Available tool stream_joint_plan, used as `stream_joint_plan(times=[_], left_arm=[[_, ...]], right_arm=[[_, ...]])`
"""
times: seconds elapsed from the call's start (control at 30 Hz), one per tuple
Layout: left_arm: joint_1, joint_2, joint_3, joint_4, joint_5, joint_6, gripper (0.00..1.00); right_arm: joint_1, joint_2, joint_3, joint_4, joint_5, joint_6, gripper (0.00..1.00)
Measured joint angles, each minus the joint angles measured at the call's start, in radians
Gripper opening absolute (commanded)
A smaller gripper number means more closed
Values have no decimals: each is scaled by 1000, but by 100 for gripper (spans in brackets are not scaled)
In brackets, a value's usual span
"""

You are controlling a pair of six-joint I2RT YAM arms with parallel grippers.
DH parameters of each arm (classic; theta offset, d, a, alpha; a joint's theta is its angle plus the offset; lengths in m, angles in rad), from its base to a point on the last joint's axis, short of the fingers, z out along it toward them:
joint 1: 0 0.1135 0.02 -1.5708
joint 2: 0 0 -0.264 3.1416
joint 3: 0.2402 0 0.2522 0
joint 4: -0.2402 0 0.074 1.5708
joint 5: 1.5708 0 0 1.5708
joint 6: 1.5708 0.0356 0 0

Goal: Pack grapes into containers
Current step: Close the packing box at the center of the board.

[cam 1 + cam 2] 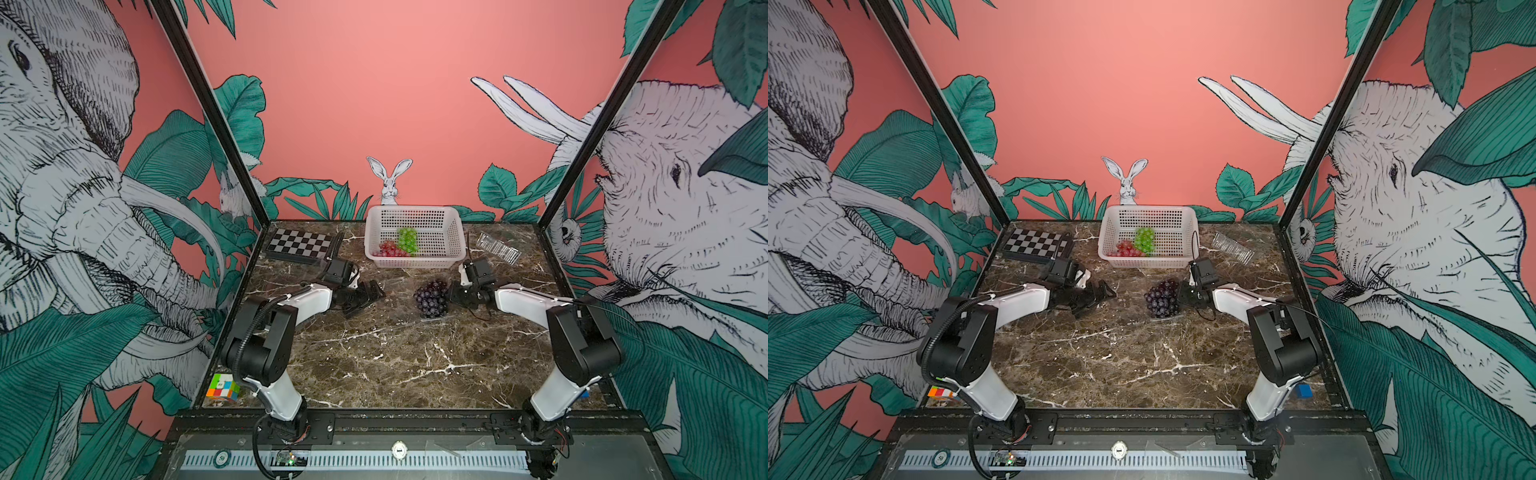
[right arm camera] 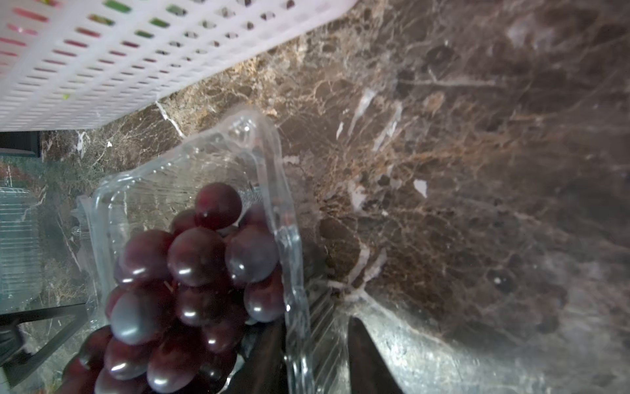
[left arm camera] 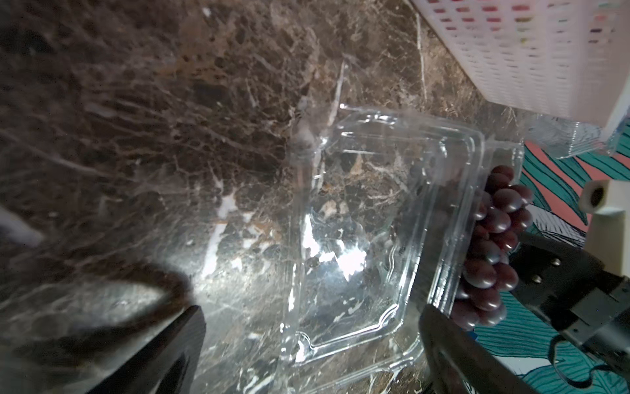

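A bunch of dark purple grapes (image 1: 432,298) (image 2: 191,266) sits in a clear container (image 2: 112,204) at mid-table. The container's lid (image 3: 375,221) lies open and flat on the table beside it. My right gripper (image 1: 456,296) (image 2: 313,327) is partly open astride the container's right wall, one finger inside by the grapes and one outside. My left gripper (image 1: 369,300) (image 3: 310,341) is wide open over the lid, holding nothing. Red grapes (image 1: 390,249) and green grapes (image 1: 408,240) lie in the white basket (image 1: 413,210). Another clear container (image 1: 498,248) lies empty at the back right.
A folded chessboard (image 1: 300,245) lies at the back left. A Rubik's cube (image 1: 223,387) sits at the front left corner and a blue block (image 1: 1304,390) by the right arm's base. Black frame posts border the brown marble table (image 1: 395,365).
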Motion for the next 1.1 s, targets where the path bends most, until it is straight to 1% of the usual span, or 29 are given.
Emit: stream_joint_plan(times=[0.1, 0.17, 0.5, 0.7, 0.87, 1.0, 1.1], left_arm=[[0, 24, 12, 15, 8, -7, 99], [0, 39, 26, 24, 11, -9, 100], [0, 91, 65, 78, 27, -20, 99], [0, 99, 66, 106, 33, -26, 99], [0, 101, 66, 117, 36, -30, 99], [0, 100, 66, 119, 36, -30, 99], [0, 98, 66, 121, 35, -30, 100]], right_arm=[[0, -16, 0, -16, -2, -5, 44], [0, -17, 0, -16, -9, -4, 45], [27, -17, -5, 26, -58, 38, 42], [58, -17, -16, 64, -69, 69, 42], [63, -17, -32, 76, -76, 84, 42], [63, -17, -39, 82, -84, 86, 44], [63, -17, -39, 80, -90, 80, 48]])
